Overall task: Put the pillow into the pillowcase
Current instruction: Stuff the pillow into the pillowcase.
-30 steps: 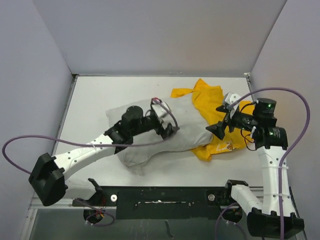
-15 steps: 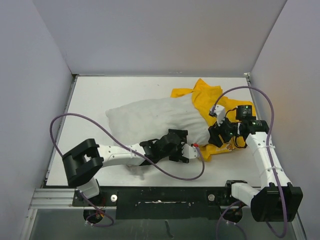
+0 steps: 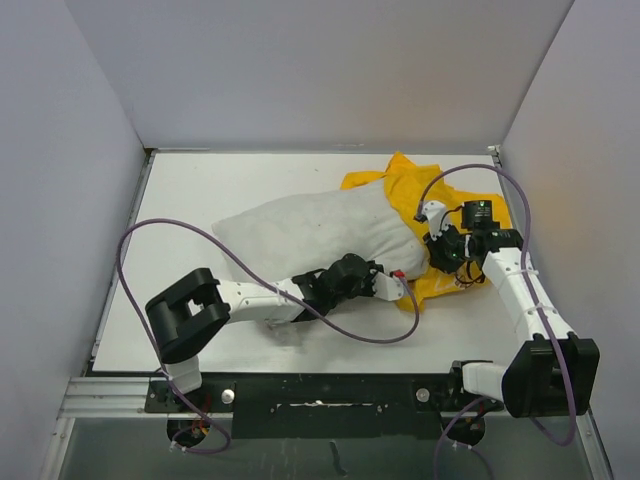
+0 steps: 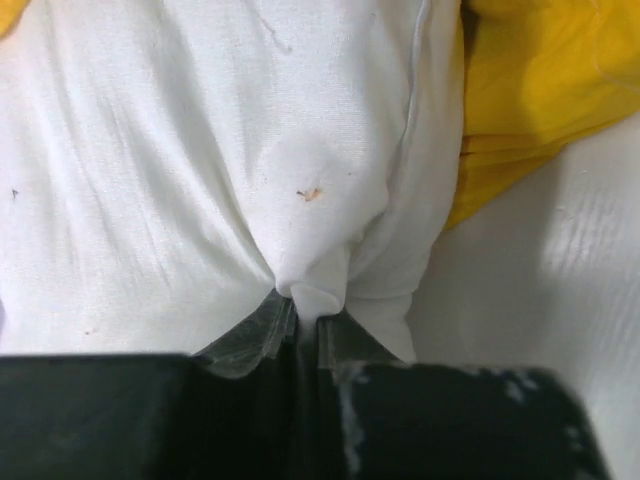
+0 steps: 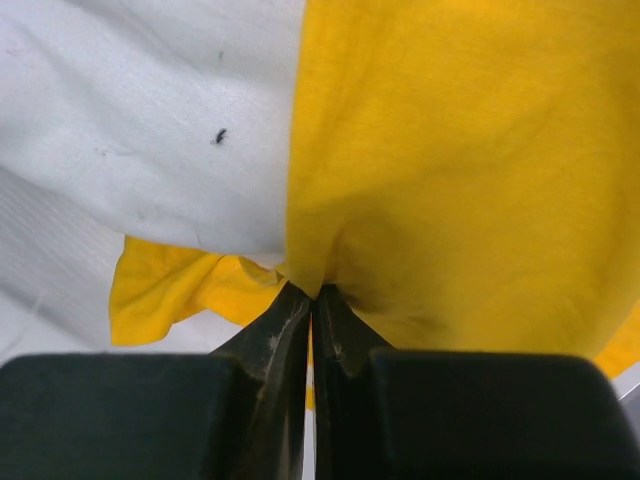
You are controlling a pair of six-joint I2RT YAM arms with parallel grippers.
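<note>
Both tools have closed since the earlier frame: the left tool (image 3: 396,287) now pinches a fold at the pillow's (image 3: 320,232) near right edge, and the right tool (image 3: 437,252) pinches the pillowcase's (image 3: 425,195) left edge. The pillow lies mid-tabletop (image 3: 200,190) with its long axis left to right. Its right end points into the crumpled pillowcase at the right and overlaps it.

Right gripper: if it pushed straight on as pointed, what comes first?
The right gripper is shut on the pillowcase, so that fold comes first; beyond it probably the pillow, depth unclear.
</note>
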